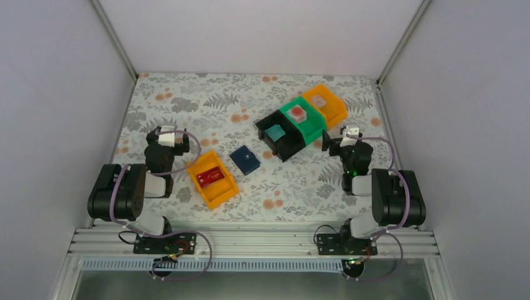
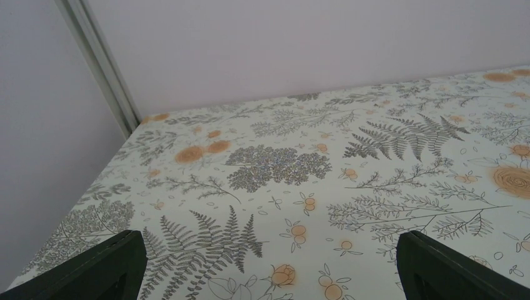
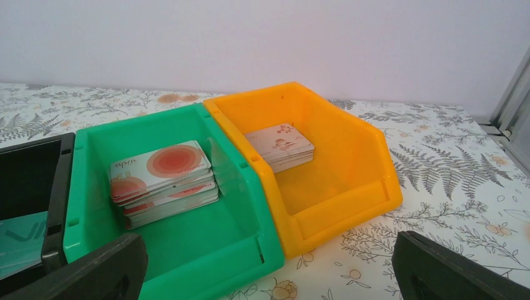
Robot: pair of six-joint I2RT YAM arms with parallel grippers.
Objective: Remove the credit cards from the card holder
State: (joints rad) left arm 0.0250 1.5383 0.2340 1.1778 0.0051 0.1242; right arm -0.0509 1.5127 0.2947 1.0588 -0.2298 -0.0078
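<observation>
Seemingly the work has not begun: the card holder lies shut and flat on the table just below the centre of the top view, between the near orange bin at its left and the black bin at its upper right, touched by neither arm. Both pairs of jaws stand released and empty, the left gripper over bare patterned cloth, the right gripper facing the row of bins. Credit cards lie in the bins: a glossy stack, white with red circles, in the green bin, a pinkish stack in the far orange bin, a teal one in the black bin, a red one in the near orange bin. Whether any sit inside the holder cannot be seen. The holder looks soft, matte and navy, with a small snap tab; the bins are hard moulded plastic with low sloped fronts; the table cover carries a fern-and-flower print.
</observation>
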